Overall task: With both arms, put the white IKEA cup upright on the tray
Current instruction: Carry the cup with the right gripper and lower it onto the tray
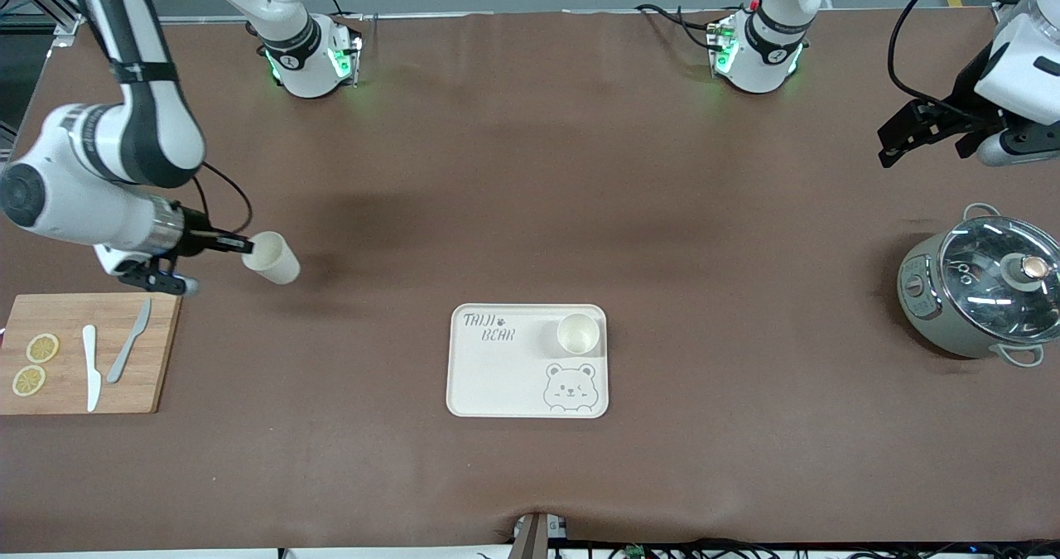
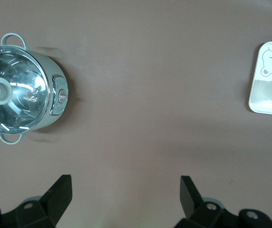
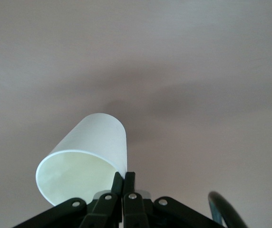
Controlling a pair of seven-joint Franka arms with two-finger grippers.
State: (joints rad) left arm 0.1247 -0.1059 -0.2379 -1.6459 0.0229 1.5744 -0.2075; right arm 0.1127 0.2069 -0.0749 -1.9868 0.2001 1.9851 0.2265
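My right gripper (image 1: 245, 245) is shut on the rim of a white cup (image 1: 273, 258) and holds it tilted on its side above the brown table, beside the cutting board. In the right wrist view the fingertips (image 3: 125, 178) pinch the cup's wall (image 3: 86, 156). The cream tray (image 1: 497, 377) with lettering and a bear drawing lies mid-table, nearer the front camera. A second white cup (image 1: 578, 333) stands upright on it. My left gripper (image 1: 923, 149) is open and empty, up over the table at the left arm's end. Its wrist view (image 2: 125, 183) shows bare table between the fingers, and the tray (image 2: 264, 107) far off.
A grey-green pot (image 1: 981, 290) with a glass lid stands at the left arm's end; it also shows in the left wrist view (image 2: 19, 88). A wooden cutting board (image 1: 157, 352) with two knives and lemon slices (image 1: 41, 348) lies at the right arm's end.
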